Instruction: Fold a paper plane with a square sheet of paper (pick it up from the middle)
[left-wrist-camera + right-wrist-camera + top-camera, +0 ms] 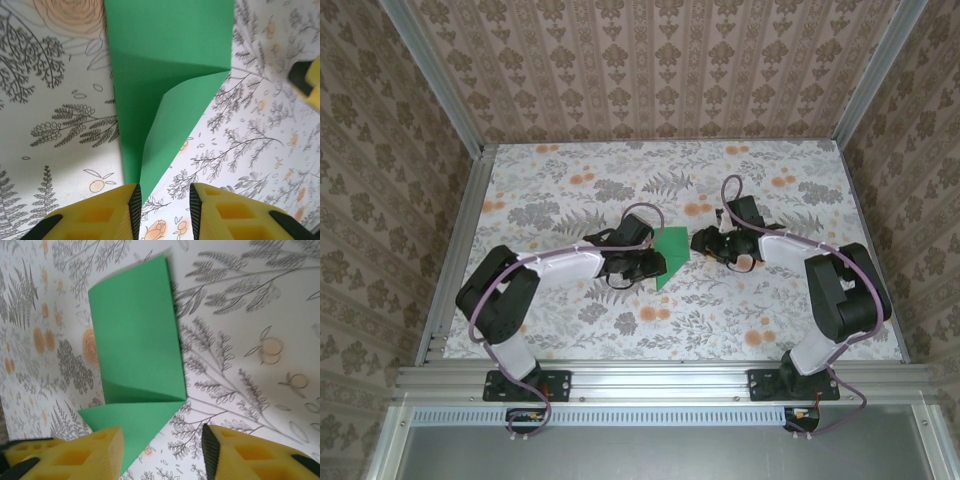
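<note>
1. The square sheet of paper [672, 255], part-folded with one corner flap turned over, lies mid-surface [560, 180] between the arms.
2. Left tool [164, 202] and right tool [162, 450] both stand apart, gripping nothing.
3. I'd flatten that flap's crease squarely, with the edges aligned.
4. One sheet, two tools.

Paper [165, 75] was thin, matt green, smooth, sharply creased. Table [570, 180] top looked matt, floral print; cloth or vinyl unclear. Left fingers [95, 215], right fingers [250, 455]: matt yellow plastic, moulded pockets, black strips on inner faces. Arm shells [560, 265] were smooth white plastic, slightly glossy. Rail [660, 378] at near edge was bare brushed metal.
</note>
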Available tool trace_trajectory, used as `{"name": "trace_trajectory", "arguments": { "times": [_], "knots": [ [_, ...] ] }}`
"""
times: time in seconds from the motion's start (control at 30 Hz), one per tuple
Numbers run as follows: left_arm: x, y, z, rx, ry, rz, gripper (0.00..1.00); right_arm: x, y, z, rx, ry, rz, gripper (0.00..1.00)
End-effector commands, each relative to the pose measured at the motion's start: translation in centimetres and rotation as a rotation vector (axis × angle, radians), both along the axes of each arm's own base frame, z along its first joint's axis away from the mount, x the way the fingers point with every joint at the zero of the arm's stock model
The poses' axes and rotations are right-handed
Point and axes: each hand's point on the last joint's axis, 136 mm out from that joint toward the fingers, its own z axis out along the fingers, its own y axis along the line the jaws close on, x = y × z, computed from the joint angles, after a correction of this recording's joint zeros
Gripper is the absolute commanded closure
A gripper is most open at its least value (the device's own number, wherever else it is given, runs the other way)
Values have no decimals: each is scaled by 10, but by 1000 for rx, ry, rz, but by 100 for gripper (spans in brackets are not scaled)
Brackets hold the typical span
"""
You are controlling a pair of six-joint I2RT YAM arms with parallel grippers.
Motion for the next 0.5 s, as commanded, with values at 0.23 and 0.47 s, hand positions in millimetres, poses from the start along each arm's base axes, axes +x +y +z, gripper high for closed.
{"name": "trace_trajectory", "arguments": {
  "times": [0.23,0.47],
  "knots": [
    [25,-28,6,-71,-40,-46,74,-11,15,2,89,25,10,42],
    [45,-19,-10,-33,-26,16,79,-10,20,-8,106,63,17,42]
  ]
}}
